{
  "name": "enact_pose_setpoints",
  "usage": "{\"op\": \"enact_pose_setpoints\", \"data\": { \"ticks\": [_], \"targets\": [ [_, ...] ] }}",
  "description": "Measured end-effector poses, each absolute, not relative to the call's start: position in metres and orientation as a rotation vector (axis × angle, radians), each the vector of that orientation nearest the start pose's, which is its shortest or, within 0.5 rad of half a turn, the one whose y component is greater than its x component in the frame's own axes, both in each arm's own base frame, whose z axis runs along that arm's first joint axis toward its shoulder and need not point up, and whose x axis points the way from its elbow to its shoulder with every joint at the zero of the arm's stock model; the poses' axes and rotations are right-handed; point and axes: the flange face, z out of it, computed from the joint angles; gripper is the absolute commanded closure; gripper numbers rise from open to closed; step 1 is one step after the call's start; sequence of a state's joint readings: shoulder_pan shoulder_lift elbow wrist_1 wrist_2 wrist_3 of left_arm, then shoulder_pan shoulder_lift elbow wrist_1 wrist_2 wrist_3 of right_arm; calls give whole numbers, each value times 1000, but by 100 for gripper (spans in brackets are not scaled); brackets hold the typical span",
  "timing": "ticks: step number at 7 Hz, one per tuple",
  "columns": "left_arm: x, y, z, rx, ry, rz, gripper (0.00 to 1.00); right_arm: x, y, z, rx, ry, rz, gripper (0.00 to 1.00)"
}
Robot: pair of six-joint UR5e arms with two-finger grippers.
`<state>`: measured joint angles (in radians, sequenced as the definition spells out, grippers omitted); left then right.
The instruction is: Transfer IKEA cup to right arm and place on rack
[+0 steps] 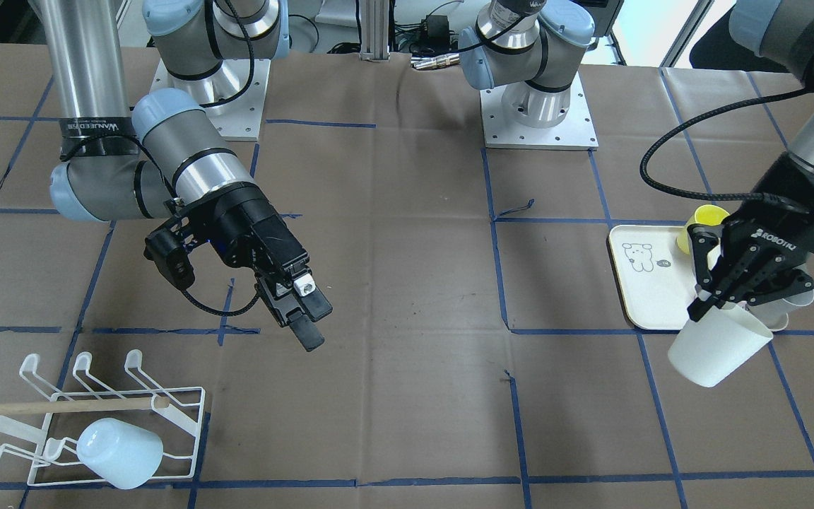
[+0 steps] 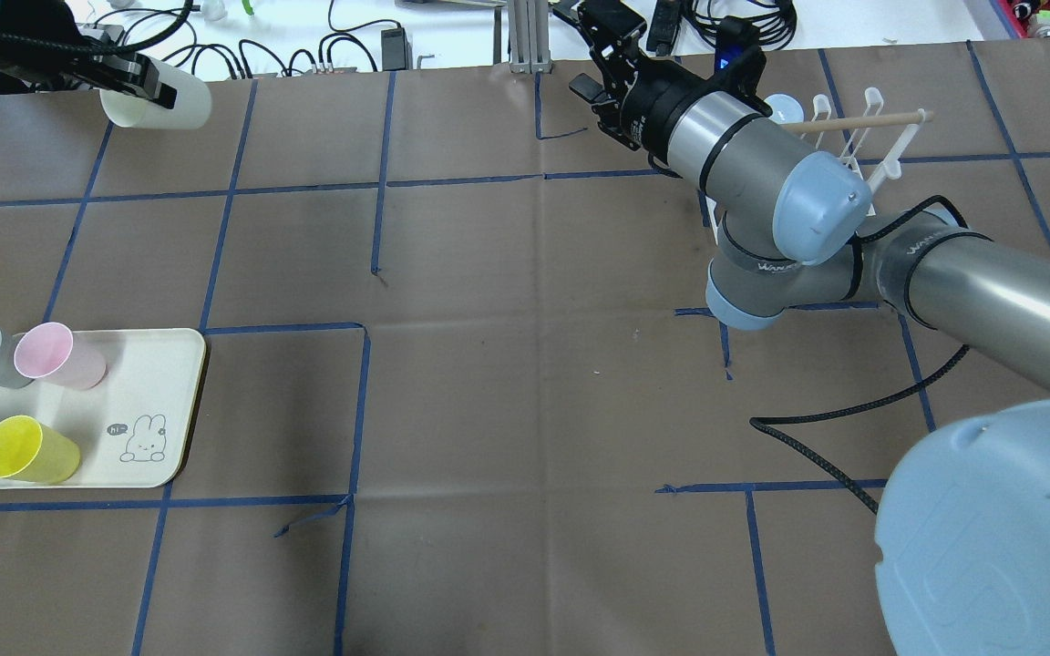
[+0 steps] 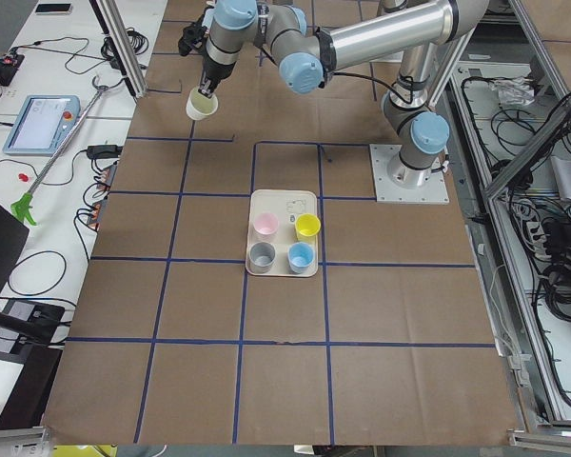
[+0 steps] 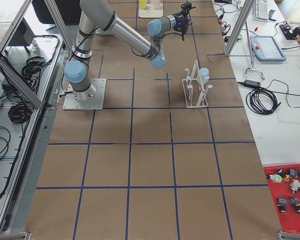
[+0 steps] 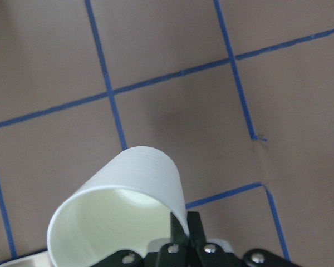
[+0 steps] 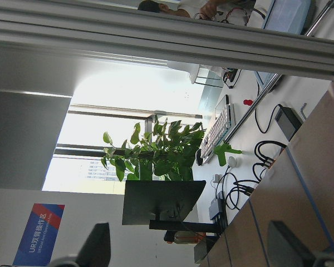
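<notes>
Cup: we judge the IKEA cup [image 1: 721, 346] to be the white one hanging tilted in the air at about 10 o'clock on the table in the overhead view, past the tray [image 1: 644, 283].
Left gripper [image 1: 714, 300]: clamped on the cup's rim, one finger inside the wall and one outside.
Right gripper [image 1: 311, 318]: jaws apart and empty, hovering at about 1 o'clock, well apart from the cup.
Rack [image 1: 61, 407]: at 1 o'clock, with a pale blue cup [image 1: 121, 452] already on one prong.
Stage: we read this as before the hand-over.
Risk, pinch: we hold only a thin rim, so the cup may swivel or slip when the other jaws press it.
Risk, timing: if we let go early, it drops.
Risk, crowding: fingers may clash at the rim.
Risk, rack: it looks light, so a nudge could shift it or knock the blue cup.
</notes>
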<state>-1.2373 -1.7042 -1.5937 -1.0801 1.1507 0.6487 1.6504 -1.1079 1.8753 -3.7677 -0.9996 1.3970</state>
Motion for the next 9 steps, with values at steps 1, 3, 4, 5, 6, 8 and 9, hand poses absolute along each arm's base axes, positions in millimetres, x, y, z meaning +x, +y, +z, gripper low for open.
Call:
{"op": "enact_pose_setpoints", "data": {
  "ticks": [1, 3, 4, 5, 6, 8, 9],
  "targets": [
    [11, -591, 456, 687, 3179, -988, 100, 239, -550, 357, 716, 1592, -718, 0],
    [-11, -579, 418, 852, 3086, -1381, 100, 251, -543, 353, 754, 1581, -665, 0],
    [-25, -568, 398, 965, 3007, -1591, 100, 256, -536, 344, 783, 1587, -646, 0],
    [-39, -549, 380, 1078, 2930, -1766, 100, 258, -531, 336, 803, 1591, -633, 0],
    [-55, -531, 366, 1166, 2870, -1869, 100, 259, -528, 333, 812, 1592, -627, 0],
    [-96, -510, 349, 1251, 2846, -1884, 100, 251, -523, 326, 844, 1597, -623, 0],
    [-115, -507, 345, 1257, 2851, -1833, 100, 244, -521, 321, 864, 1601, -621, 0]
  ]
}}
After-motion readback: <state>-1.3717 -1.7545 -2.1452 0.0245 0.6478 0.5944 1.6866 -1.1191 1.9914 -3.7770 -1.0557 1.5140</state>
